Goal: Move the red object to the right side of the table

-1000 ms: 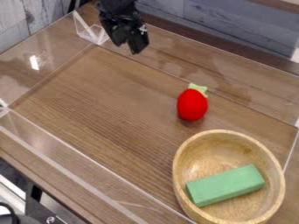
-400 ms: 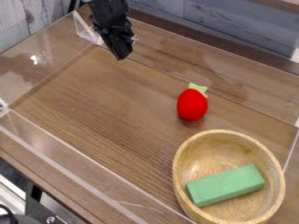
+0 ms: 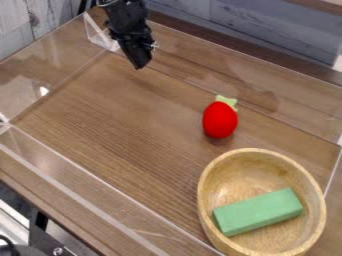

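And the tool [image 3: 140, 62] is closed on nothing, well apart from the red strawberry [image 3: 221, 120], likely keeping clear before reaching

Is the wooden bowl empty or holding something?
Holding something: the green block lies inside the bowl, its sides within the rim.

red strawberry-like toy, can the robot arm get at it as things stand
Probably yes: the red rounded toy lies in the open on the dark brown wooden table, beside the round light wooden bowl, though the jaws look shut.
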`<state>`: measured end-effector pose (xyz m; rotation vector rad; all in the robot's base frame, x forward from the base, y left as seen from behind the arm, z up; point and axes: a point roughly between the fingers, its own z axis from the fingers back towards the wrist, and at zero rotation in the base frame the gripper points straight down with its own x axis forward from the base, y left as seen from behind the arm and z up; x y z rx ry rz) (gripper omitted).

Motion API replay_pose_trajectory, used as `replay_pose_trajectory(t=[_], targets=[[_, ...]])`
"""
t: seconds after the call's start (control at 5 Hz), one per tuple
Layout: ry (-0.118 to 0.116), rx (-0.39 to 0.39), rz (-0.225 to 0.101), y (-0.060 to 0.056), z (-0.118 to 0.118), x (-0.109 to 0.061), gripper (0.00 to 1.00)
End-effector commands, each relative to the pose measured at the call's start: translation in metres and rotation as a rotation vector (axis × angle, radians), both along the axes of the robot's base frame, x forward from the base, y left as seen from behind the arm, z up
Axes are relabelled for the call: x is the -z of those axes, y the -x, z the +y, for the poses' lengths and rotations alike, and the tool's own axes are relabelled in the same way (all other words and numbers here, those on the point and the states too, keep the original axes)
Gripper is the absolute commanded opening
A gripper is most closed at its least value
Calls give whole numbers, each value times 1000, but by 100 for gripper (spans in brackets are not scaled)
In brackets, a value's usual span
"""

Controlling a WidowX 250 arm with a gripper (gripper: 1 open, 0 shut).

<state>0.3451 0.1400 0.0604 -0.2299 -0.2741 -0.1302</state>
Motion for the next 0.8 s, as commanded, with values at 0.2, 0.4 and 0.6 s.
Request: replay_pose_trajectory(t=[0.2, 0.4, 0.6], targets=[[10, -18, -34, -6, 7, -10, 100], [21, 4, -35, -7, 14, -11, 100], [28, 5, -40, -20, 11, -13, 100]])
